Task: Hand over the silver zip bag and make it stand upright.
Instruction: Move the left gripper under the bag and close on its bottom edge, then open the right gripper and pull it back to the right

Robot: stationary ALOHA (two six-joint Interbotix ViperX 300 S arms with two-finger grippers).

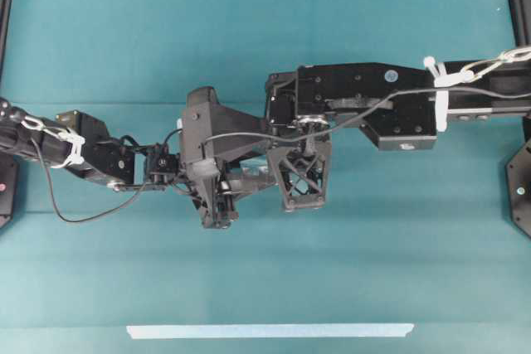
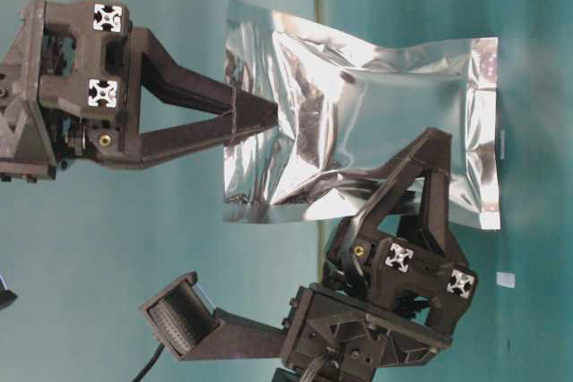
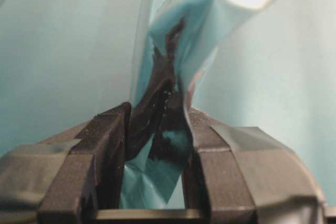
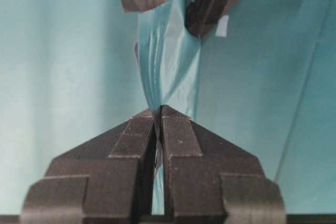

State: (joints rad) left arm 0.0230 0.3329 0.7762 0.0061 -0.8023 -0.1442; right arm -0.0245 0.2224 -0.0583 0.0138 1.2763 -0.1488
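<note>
— So where's the silver zip bag (image 2: 358, 123)?

— Aloft above the teal table (image 1: 249, 39), pinched at once by both claws — a handover, I'd judge.

— Both clamped?

— Right gripper (image 4: 159, 114) is shut flat on its edge; left gripper (image 3: 157, 129) is closed over a crumpled fold, though how firmly is hard to say.

— Anything else?

— A pale tape strip (image 1: 270, 331) — and a tiny white marker (image 2: 506, 279).

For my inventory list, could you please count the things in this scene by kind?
Bag: 1
Pincers: 2, left pincer and right pincer
Tape strip: 1
White marker: 1
Total: 5
</note>
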